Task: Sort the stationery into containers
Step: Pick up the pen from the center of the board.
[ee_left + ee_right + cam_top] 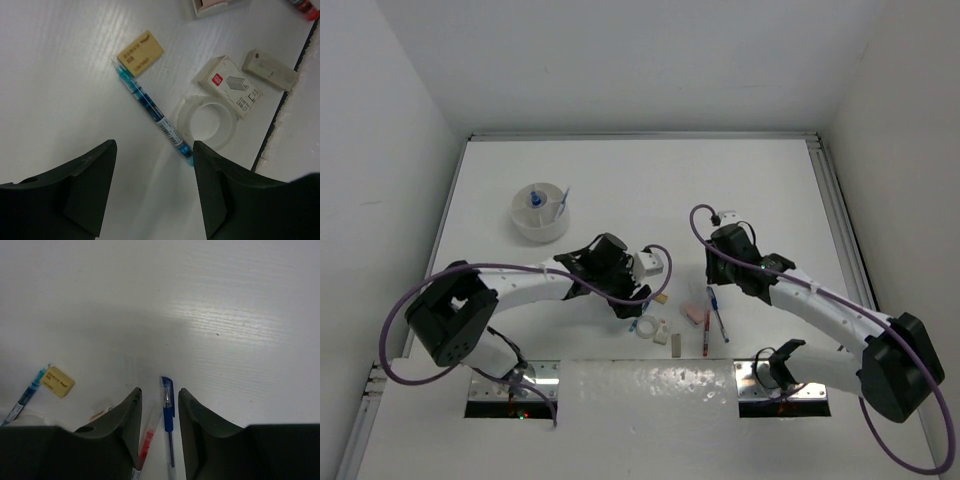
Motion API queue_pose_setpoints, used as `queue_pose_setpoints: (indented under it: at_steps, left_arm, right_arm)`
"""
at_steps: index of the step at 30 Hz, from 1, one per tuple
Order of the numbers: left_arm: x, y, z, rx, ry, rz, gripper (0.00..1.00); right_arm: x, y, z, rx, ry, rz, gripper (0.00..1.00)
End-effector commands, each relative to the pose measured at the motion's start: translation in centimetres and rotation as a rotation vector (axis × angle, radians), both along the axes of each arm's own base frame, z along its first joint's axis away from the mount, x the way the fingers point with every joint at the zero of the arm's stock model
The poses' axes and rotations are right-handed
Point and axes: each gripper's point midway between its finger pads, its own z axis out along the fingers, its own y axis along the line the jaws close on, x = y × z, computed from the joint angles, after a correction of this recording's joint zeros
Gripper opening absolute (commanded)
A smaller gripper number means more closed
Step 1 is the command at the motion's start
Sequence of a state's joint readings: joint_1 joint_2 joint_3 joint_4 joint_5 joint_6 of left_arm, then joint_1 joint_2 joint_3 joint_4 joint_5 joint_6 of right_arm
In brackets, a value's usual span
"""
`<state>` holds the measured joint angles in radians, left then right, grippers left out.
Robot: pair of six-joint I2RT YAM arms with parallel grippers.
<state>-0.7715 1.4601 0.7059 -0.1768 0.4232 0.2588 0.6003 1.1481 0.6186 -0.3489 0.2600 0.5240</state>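
The round white tub (525,226) stands at the back left, with a blue-capped bottle (534,200) and a pen (563,203) in it. My left gripper (632,298) (155,147) is open and empty above the table. A teal-blue pen (152,112) lies ahead of it, its end near the right finger. Beyond are the tan block (140,53), clear tape ring (207,123), staple box (235,87) and white eraser (270,70). My right gripper (718,272) (160,392) is open above the cap of a blue pen (168,412). A red pen (147,440) lies beside it.
A pink eraser (695,315) lies left of the two pens (712,322). The table's near edge (650,385) runs just below the stationery. White walls enclose the table on three sides. The tan block (58,381) and teal pen (25,395) show at the left of the right wrist view.
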Motion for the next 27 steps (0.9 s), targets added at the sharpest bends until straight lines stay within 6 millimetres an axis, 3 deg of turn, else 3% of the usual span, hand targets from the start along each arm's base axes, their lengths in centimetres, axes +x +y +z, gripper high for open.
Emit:
queue_pose_setpoints:
  at_steps: [1,9,15,19,21,27]
  left_arm:
    - [0.0,-1.5,0.0,0.007,0.017,0.063,0.60]
    - [2.8,-2.8,-0.4,0.064,-0.032,0.228,0.59]
    - [4.1,-4.3,-0.1,0.054,-0.051,0.257,0.48]
    - [2.6,-4.8,-1.4,0.100,-0.024,0.180,0.44]
    - [1.5,-4.2,-2.3,0.156,-0.037,0.116,0.44]
    - [0.8,-2.1,-3.8,0.254,-0.017,0.133,0.44]
  right_arm:
    - [-0.4,1.4,0.1,0.062,-0.007,0.002,0.34]
    - [-2.6,1.2,-0.6,0.188,-0.056,-0.060,0.34]
    - [-3.2,0.5,-0.5,0.190,-0.080,-0.079,0.34]
    - [-3.3,0.1,-0.6,0.179,-0.088,-0.085,0.34]
    - [-3.3,-0.2,-0.8,0.165,-0.090,-0.090,0.35]
    - [-3.1,-0.1,-1.1,0.157,-0.091,-0.083,0.35]
